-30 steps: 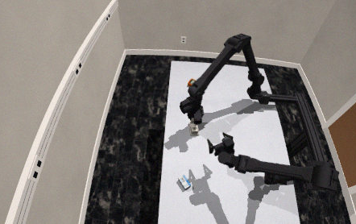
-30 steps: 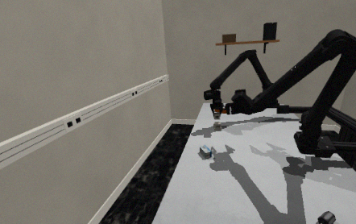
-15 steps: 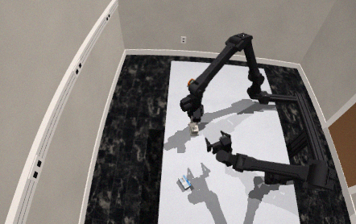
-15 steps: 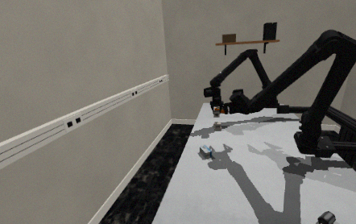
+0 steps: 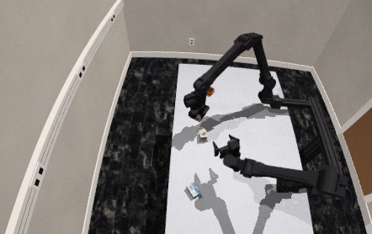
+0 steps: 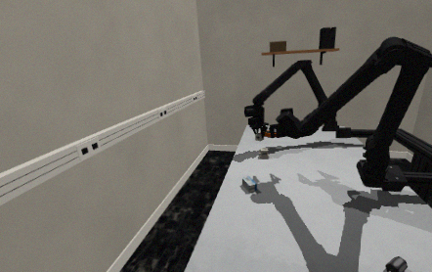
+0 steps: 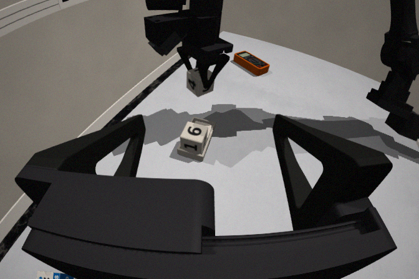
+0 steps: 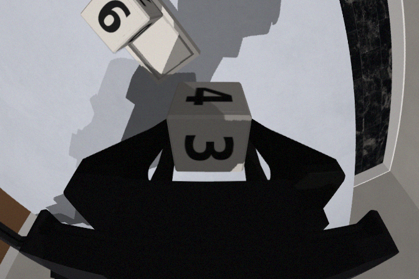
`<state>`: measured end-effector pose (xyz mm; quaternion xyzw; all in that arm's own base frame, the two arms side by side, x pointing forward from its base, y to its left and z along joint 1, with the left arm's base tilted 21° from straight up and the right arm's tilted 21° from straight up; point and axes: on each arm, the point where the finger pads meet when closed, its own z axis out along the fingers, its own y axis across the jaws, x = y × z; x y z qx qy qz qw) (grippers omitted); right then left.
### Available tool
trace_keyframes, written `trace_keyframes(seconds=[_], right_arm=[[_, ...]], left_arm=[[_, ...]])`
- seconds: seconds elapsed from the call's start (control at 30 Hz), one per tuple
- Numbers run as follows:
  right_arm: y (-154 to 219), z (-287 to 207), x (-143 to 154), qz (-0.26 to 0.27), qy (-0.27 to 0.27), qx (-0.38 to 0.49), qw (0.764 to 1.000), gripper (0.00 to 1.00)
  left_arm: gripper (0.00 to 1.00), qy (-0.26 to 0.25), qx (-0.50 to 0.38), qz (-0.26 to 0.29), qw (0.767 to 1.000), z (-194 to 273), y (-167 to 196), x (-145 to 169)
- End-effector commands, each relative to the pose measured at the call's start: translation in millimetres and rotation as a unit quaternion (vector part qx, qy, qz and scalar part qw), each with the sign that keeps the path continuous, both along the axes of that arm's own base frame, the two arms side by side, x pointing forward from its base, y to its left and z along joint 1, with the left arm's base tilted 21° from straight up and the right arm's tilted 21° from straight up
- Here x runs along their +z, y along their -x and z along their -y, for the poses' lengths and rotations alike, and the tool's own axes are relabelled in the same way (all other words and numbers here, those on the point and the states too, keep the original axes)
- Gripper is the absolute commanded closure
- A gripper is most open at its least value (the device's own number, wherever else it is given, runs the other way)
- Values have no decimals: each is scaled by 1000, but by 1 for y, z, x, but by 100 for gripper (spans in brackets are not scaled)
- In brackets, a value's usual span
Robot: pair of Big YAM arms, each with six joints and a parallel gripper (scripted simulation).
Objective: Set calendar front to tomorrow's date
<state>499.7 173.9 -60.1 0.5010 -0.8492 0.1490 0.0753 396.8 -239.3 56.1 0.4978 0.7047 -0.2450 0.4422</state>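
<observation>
Table [image 5: 193, 164] [image 6: 268, 225] [image 7: 243, 201] [image 8: 304, 32], seen from the top, is a white sheet with a long straight edge beside dark marbled floor [image 5: 131, 135]. The small tray [image 7: 189, 154] [image 8: 153, 47] lies nearer that edge than the arm mounts, and bare white surface separates it from the blue-and-white box [image 5: 193, 190] [image 6: 249, 184] [image 7: 55, 275]. An orange multimeter [image 5: 210, 91] [image 7: 250, 63] lies partly behind the right arm. Grey walls rise around.

In the exterior view, the box sits near the table's long edge. Beyond the two arms, a wooden shelf [image 6: 299, 51] on the far wall carries two dark objects.

In the left wrist view, the left gripper [image 5: 223, 141] [image 7: 209, 121] stands wide, with nothing between its fingers. The tray lies well beyond its tips, holding one cube [image 7: 193, 134] [image 8: 115, 15] with a 6 on top and a 1 on a side. Past the tray, the right gripper [image 7: 200, 82] [image 8: 209, 122] holds the other cube [image 7: 194, 82] [image 8: 209, 144] tilted above the table.

In the right wrist view, that gripped cube shows a 4 and a 3, pinched on two opposite sides. It is apart from the tray, whose near end is bare; the 6-topped cube occupies the far end. Shadows cross the white surface, and the marbled floor runs along the picture's right side.
</observation>
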Motion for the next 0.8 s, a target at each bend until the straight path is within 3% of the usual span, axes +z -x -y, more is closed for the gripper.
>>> trace_keyframes(seconds=[0.0, 0.3, 0.77], right_arm=[[-4, 19, 4, 63, -4, -157, 986, 60], [-7, 34, 6, 105, -9, -265, 958, 60], [-3, 70, -3, 185, -10, -498, 847, 60]], left_arm=[[0, 5, -37, 35, 999, 43, -41, -3], [0, 3, -63, 32, 997, 71, -54, -31], [0, -1, -100, 27, 995, 113, -65, -79]])
